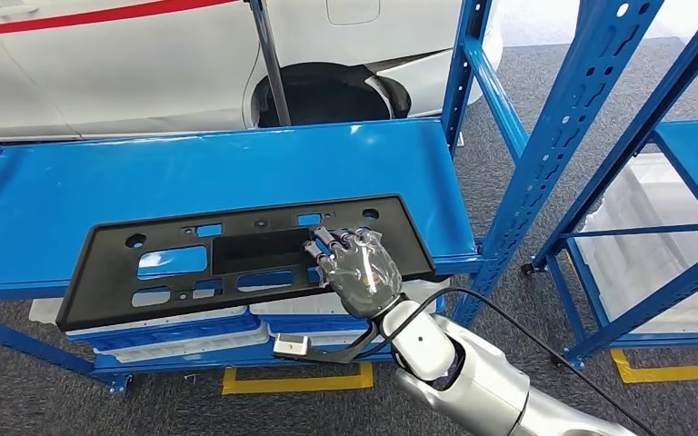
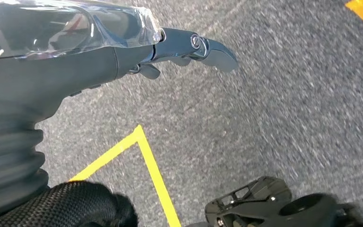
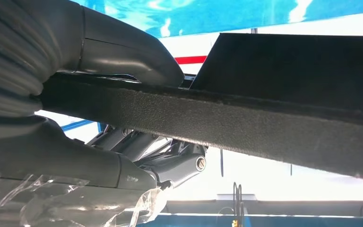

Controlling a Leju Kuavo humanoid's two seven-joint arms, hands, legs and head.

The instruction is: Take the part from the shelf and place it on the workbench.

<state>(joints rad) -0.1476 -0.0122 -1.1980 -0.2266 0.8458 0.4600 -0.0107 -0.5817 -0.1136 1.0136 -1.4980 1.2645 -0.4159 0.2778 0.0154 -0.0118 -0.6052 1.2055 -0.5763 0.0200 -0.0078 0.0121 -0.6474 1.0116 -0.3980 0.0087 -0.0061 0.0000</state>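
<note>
Head view shows us a long flat black plastic part with rectangular cut-outs (image 1: 236, 259) held up in the air at the blue metal shelf (image 1: 100, 182), along its near edge, with its near long side hanging slightly past the shelf lip. Our right hand (image 1: 359, 268) grips the right end of this part from the near side: the dark fingers (image 1: 332, 243) lie on top of the panel beside one of the cut-outs, and the silver forearm comes in from the lower right. Right wrist view confirms the grip, as the rough black edge of the part (image 3: 246, 123) runs between the thick grey thumb (image 3: 132, 52) on one face and the darker fingers (image 3: 170, 161) on the other, both touching it.

Left wrist view shows our left hand (image 2: 170, 52) hanging over grey carpet floor (image 2: 274, 104), holding nothing; its thumb points outward, and the fingers are stretched out. A yellow tape line (image 2: 146, 161) forms a corner on the carpet below it.

Beyond the shelf, on the far side, stands a white car body with a red stripe (image 1: 127, 54), its wheel arch facing us. White plastic bins (image 1: 191, 331) sit on the lower level under the part. To the right, a second blue rack (image 1: 682, 154) holds a large translucent white plastic container (image 1: 654, 236).
</note>
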